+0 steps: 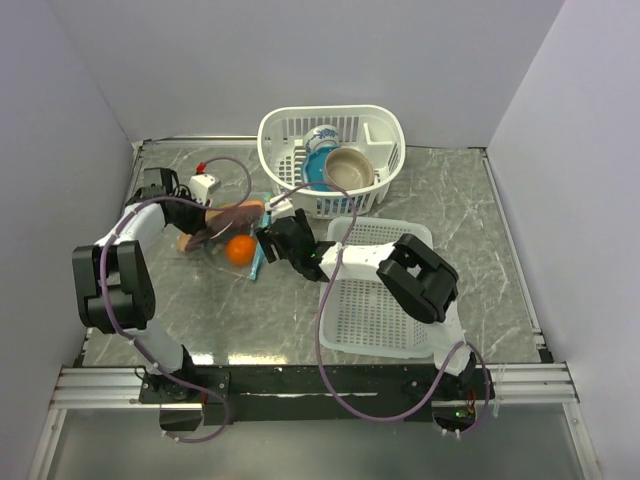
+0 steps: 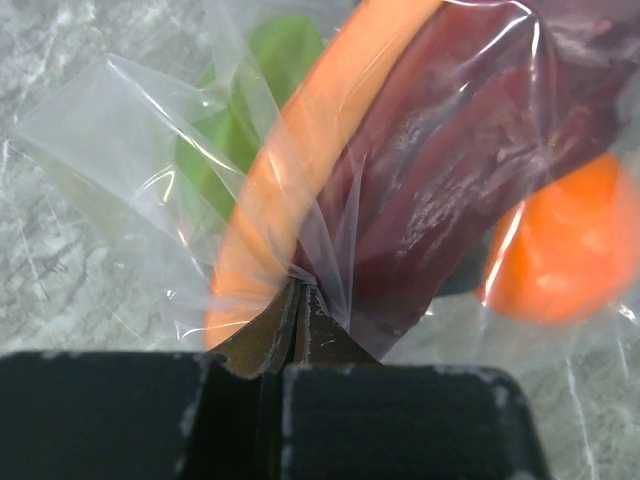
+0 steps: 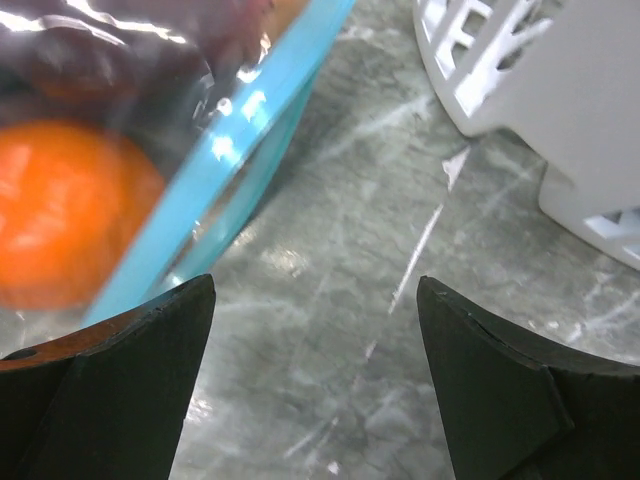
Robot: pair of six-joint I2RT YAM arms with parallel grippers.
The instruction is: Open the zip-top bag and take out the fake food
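Observation:
The clear zip-top bag (image 1: 225, 232) lies on the table left of centre, its teal zip strip (image 3: 225, 165) toward the right. Inside show an orange ball (image 1: 239, 250), a dark purple aubergine piece (image 2: 450, 180), a long reddish-orange piece (image 2: 290, 170) and a green fruit (image 2: 235, 130). My left gripper (image 2: 300, 290) is shut, pinching the bag's plastic at its closed end; it also shows in the top view (image 1: 192, 216). My right gripper (image 3: 315, 295) is open just right of the zip strip, holding nothing; it also shows in the top view (image 1: 272, 240).
A white basket (image 1: 385, 125) at the back holds a blue bowl (image 1: 318, 150) and a tan bowl (image 1: 349, 168). A flat white mesh tray (image 1: 375, 310) lies right of centre. The small white block with a red tip (image 1: 205, 183) at the back left is my left arm's wrist camera and its cable plug.

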